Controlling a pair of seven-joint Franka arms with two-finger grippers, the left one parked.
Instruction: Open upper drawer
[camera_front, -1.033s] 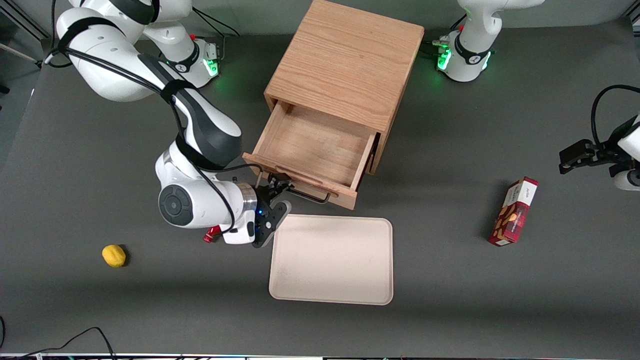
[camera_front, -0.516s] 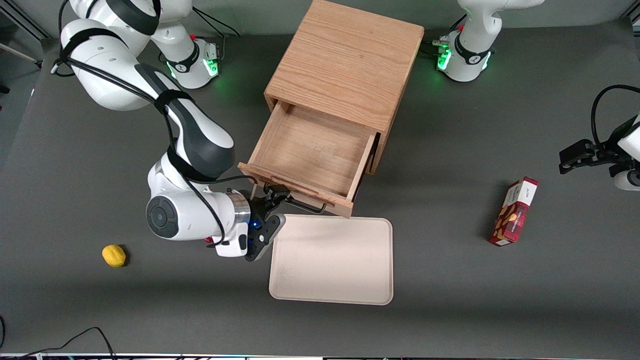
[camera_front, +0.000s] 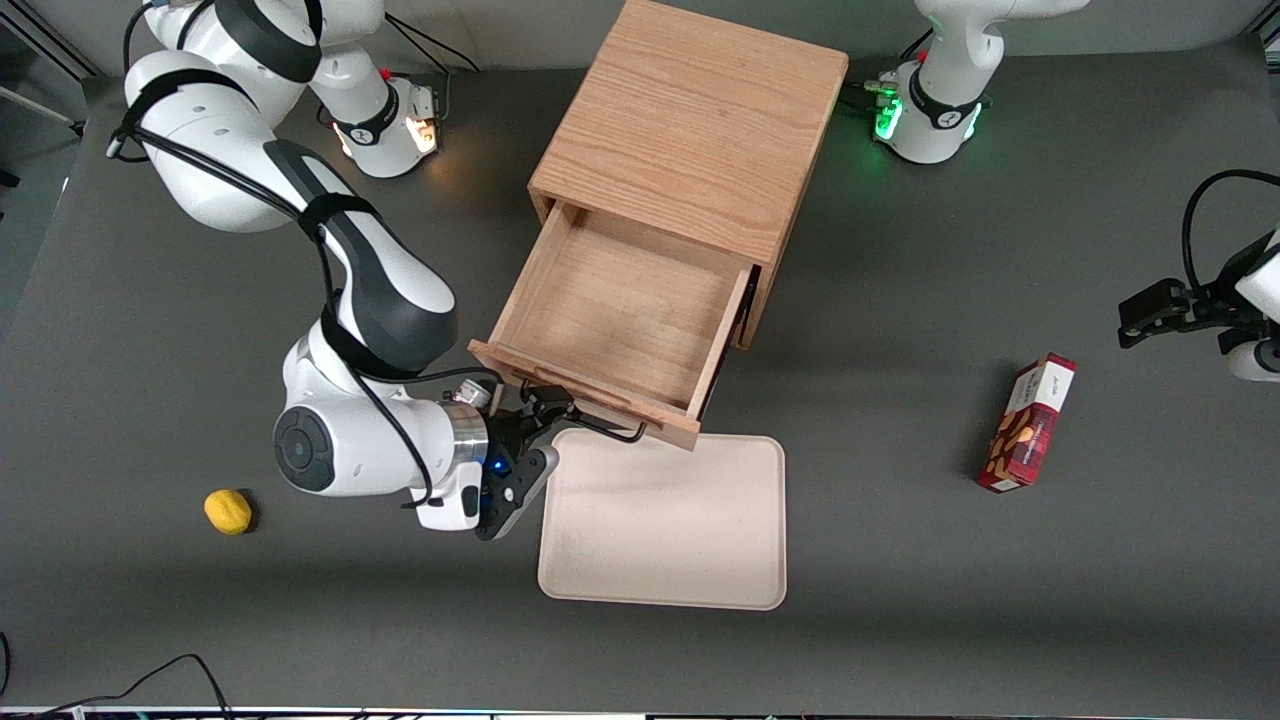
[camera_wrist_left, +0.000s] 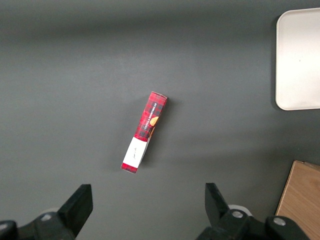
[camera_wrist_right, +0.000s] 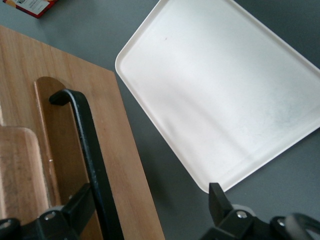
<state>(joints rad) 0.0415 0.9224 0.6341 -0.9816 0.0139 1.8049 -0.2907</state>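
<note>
The upper drawer (camera_front: 620, 300) of the oak cabinet (camera_front: 690, 125) stands pulled out, and its shallow wooden tray is bare inside. Its thin black wire handle (camera_front: 605, 428) runs along the drawer front nearest the front camera, and it also shows in the right wrist view (camera_wrist_right: 85, 140). My gripper (camera_front: 538, 418) is at the handle's end toward the working arm. In the right wrist view the gripper (camera_wrist_right: 148, 196) is open wide. One finger (camera_wrist_right: 80, 205) sits between the handle and the drawer front (camera_wrist_right: 125, 165), and the other hangs free over the table. The lower drawer is hidden.
A cream tray (camera_front: 662, 520) lies on the table just in front of the open drawer, partly under its front edge. A yellow lemon (camera_front: 228, 511) lies toward the working arm's end. A red snack box (camera_front: 1027, 423) lies toward the parked arm's end.
The upper drawer has slid farther out toward the front camera, and its front now overlaps the cream tray's edge. My gripper and arm moved the same way with the handle.
</note>
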